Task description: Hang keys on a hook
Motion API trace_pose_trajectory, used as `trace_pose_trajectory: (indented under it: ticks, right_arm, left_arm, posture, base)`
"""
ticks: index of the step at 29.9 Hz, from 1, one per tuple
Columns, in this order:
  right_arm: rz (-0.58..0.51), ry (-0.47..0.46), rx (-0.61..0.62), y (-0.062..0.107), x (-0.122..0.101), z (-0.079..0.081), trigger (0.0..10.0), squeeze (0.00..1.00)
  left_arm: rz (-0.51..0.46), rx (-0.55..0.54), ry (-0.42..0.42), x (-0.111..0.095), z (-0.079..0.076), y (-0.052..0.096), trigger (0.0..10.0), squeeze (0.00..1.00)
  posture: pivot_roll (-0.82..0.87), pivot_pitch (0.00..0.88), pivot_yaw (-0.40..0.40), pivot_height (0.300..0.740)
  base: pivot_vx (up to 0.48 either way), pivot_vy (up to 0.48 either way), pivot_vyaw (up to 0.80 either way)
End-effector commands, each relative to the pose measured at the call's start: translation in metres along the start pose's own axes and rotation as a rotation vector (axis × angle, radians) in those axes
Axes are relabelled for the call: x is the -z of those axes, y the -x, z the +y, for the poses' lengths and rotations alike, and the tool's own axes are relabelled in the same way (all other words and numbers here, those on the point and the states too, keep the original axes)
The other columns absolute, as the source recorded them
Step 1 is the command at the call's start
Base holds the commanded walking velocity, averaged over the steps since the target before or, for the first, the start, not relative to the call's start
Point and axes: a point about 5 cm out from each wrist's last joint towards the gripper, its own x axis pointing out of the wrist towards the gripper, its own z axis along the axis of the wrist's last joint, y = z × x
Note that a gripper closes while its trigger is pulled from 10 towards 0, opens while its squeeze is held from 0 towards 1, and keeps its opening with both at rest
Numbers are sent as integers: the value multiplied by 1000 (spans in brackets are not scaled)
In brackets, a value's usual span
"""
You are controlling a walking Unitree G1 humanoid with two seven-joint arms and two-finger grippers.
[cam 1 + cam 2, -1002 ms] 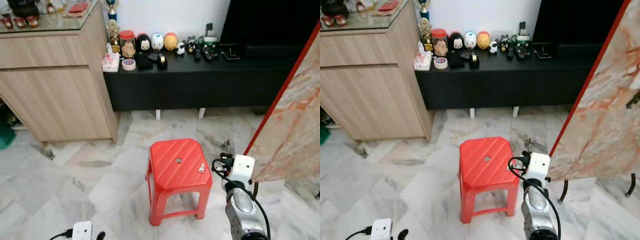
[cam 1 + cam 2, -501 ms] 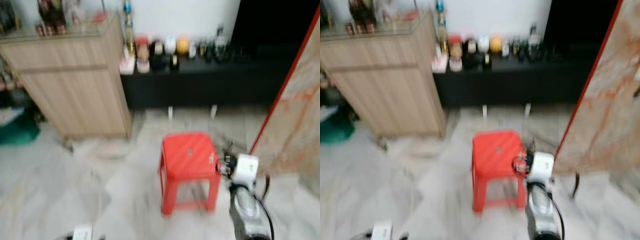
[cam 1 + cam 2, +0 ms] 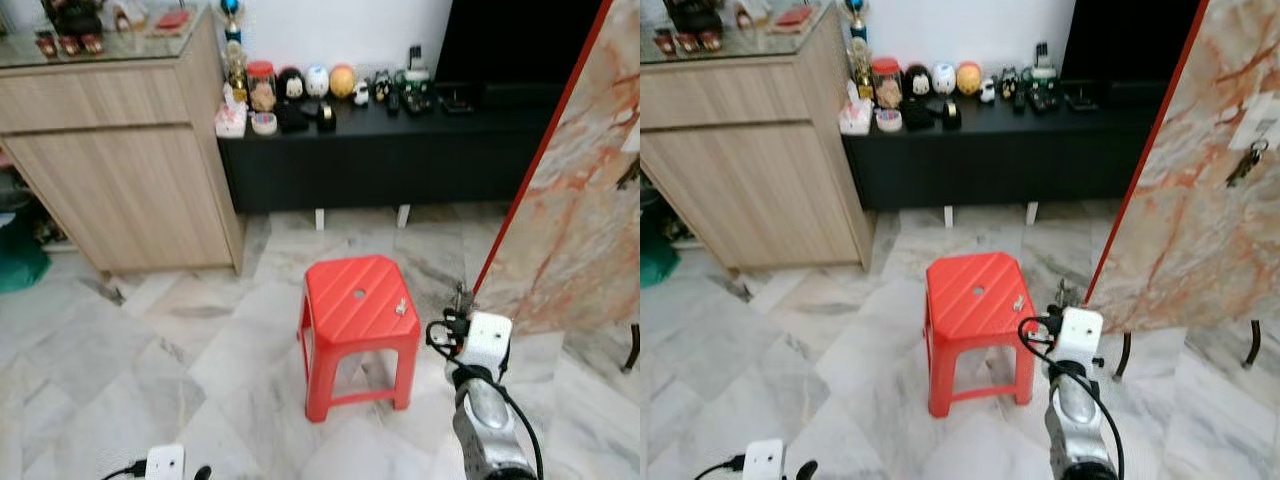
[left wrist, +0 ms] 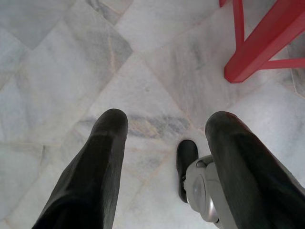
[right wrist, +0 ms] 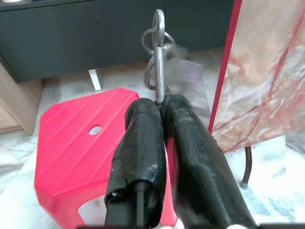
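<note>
From head height we looked forward and down at the red stool (image 3: 358, 312); both eye views shared it. Our right wrist camera sat close above the stool, facing across it. Our left wrist camera faced the floor (image 4: 57, 62) beside the stool's foot.

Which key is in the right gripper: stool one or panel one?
Neither: the right gripper pinches a third key. The stool key lies loose; the panel keys already hang.

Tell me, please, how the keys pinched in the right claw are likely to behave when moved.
The keys look like thin metal, so each piece is probably stiff and light. Their linked rings sit loose beyond the right claw, so they would likely swing. Pinched by one end, smooth metal may pivot or slip.
</note>
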Motion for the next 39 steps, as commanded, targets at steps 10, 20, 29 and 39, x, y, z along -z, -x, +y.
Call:
trace_pose_trajectory:
  ticks: [10,20,29,39]
  right_arm:
    - [-17,16,-12,-3,-4,2,10000,0]
    - [-13,15,-7,-2,-3,-1,10000,0]
    - [-11,16,-6,-2,-3,-1,10000,0]
    - [-11,18,-3,-3,-4,-2,10000,0]
  left_arm:
    - [0,17,-40,-1,0,-1,10000,0]
    - [6,21,-42,1,-2,0,10000,0]
    - [9,22,-44,1,-1,0,10000,0]
    - [12,23,-43,0,0,0,10000,0]
  posture:
    - [52,17,-13,740]
    - [50,29,-11,740]
    - [50,31,-10,740]
    - [48,33,-9,740]
  base:
    - [0,-181,0]
    - [0,-261,0]
    - [0,-257,0]
    - [0,-252,0]
